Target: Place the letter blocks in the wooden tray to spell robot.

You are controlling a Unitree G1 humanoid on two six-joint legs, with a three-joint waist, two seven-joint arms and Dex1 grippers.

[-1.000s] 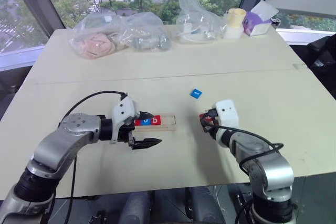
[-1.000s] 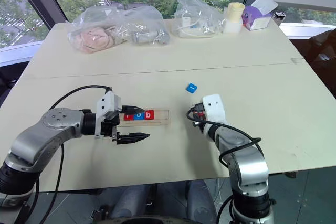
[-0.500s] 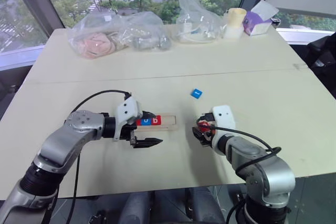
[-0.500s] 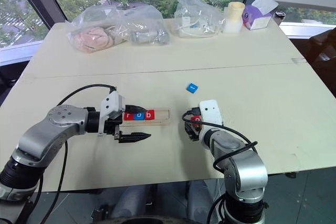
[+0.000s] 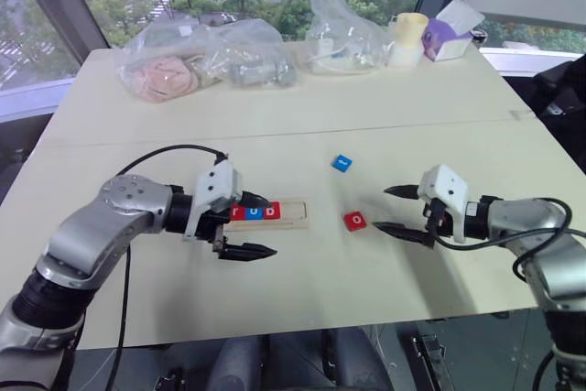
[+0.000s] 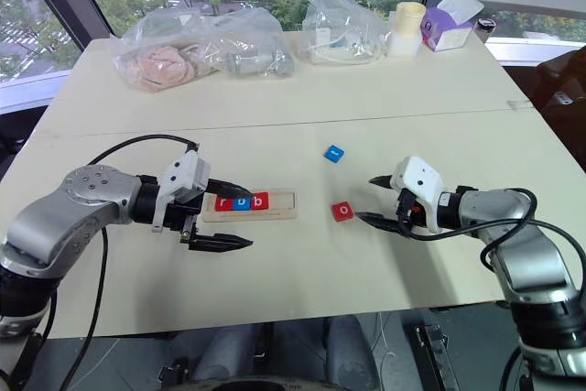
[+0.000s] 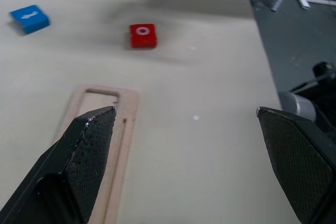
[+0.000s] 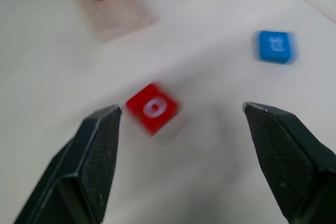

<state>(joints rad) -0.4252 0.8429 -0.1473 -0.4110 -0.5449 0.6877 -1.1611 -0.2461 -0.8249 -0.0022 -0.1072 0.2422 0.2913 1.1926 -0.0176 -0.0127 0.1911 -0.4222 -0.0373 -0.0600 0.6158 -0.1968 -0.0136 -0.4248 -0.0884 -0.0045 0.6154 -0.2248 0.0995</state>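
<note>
Tray: long pale wooden tray holds r, o, b; two slots free.
Loose: red square "o" block beside tray; blue "t" block farther back.
Right gripper: fingers apart, empty (just beside "o").
Left gripper: wide apart at tray.
Next: grasp "o", seat after "b".

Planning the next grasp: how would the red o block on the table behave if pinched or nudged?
The red o block looks rigid and flat, so it probably won't roll or tip. On the smooth table a nudge would likely slide it. Being small, it is probably light.
</note>
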